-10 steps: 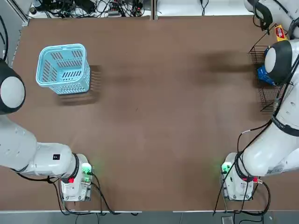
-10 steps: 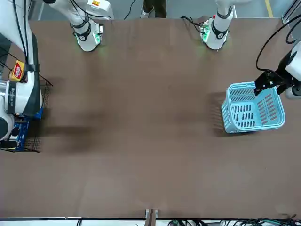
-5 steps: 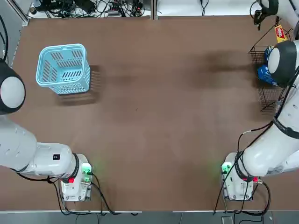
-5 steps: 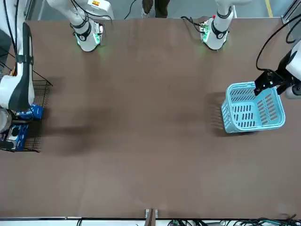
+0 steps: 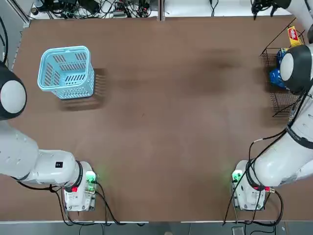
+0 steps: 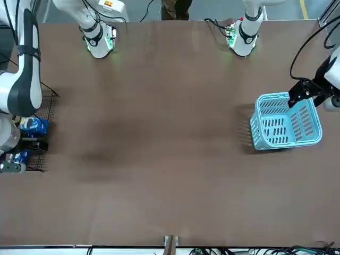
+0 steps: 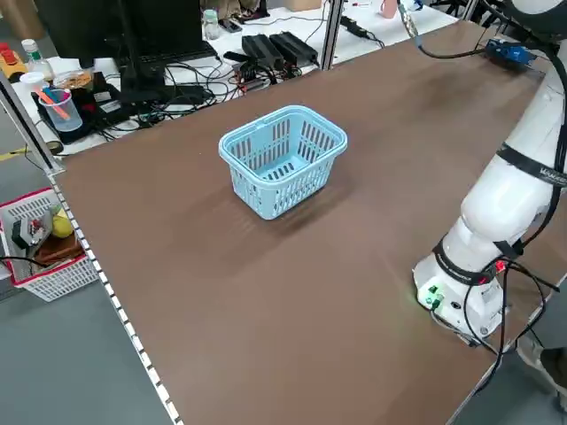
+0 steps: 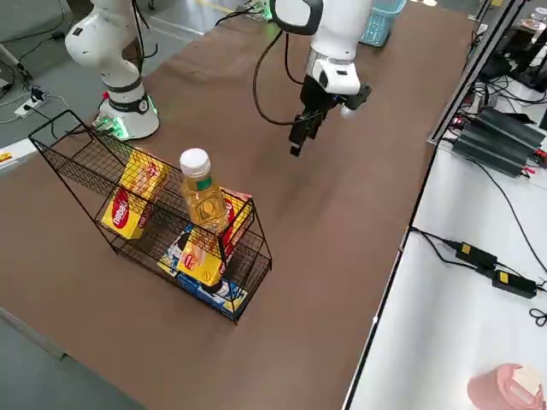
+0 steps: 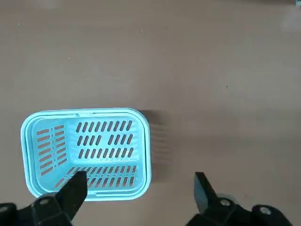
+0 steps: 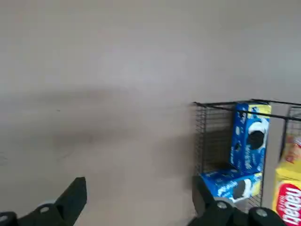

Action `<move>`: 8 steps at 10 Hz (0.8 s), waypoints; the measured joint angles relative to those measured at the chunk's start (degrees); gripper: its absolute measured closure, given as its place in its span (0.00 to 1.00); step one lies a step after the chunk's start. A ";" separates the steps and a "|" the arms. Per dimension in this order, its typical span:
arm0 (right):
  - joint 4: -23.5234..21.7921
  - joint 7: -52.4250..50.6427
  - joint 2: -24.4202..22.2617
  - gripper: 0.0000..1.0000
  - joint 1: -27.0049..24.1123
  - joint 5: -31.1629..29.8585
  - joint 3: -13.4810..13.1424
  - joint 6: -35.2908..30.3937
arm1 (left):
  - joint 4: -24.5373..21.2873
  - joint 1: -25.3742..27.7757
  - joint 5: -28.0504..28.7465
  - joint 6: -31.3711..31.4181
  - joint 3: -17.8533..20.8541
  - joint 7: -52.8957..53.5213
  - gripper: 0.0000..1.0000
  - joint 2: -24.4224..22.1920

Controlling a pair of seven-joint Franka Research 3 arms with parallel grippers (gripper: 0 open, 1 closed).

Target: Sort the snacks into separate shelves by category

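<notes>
The black wire rack [image 8: 102, 162] stands at the table's right edge, also seen as the rack [image 5: 279, 98] from above. Yellow-orange boxes with red labels [image 8: 128, 201] sit in its upper tier. Blue cookie packets [image 10: 248, 136] fill the lower part, one upright and one lying flat [image 10: 230, 184]. More blue packets [image 6: 34, 126] show in the front view. My right gripper [image 8: 299, 141] hangs open and empty above the table, away from the rack toward the far edge. Its fingers [image 10: 75, 193] hold nothing. My left gripper [image 9: 140, 188] hovers open over the blue basket [image 9: 87, 153].
A bottle of yellow liquid with a white cap [image 8: 202, 195] stands in the rack among the boxes. The light blue slotted basket [image 5: 66, 72] sits on the far left of the brown table [image 5: 161, 122]. Cables and power bricks lie beyond the far edge.
My right arm has pulled back from the rack, its gripper moving toward the table's far edge with nothing in it. The left arm has not moved.
</notes>
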 joint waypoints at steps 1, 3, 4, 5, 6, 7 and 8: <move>0.12 2.04 -0.03 0.01 1.59 0.49 0.04 0.69 | 0.03 0.02 0.00 0.00 0.02 0.00 0.00 0.00; 1.38 5.78 -0.47 0.01 4.68 0.76 0.38 0.70 | 0.09 0.01 0.00 0.00 -0.03 0.00 0.00 0.00; 2.26 6.86 -1.63 0.01 5.00 0.77 1.84 -0.75 | 0.10 0.01 0.00 0.00 -0.03 0.00 0.00 0.00; 2.86 7.46 -3.66 0.01 3.90 0.75 4.64 -4.09 | 0.11 0.01 0.00 0.00 -0.03 0.00 0.00 0.00; 3.23 7.64 -6.27 0.01 1.48 0.74 7.73 -8.26 | 0.12 0.01 0.00 0.00 -0.04 0.00 0.00 0.00; 3.37 7.61 -8.90 0.01 -1.69 0.74 10.28 -11.16 | 0.15 0.00 0.00 0.00 -0.06 0.00 0.00 0.00; 3.38 6.92 -11.24 0.01 -4.85 0.75 12.52 -12.94 | 0.19 -0.01 0.00 0.00 -0.09 0.00 0.00 0.00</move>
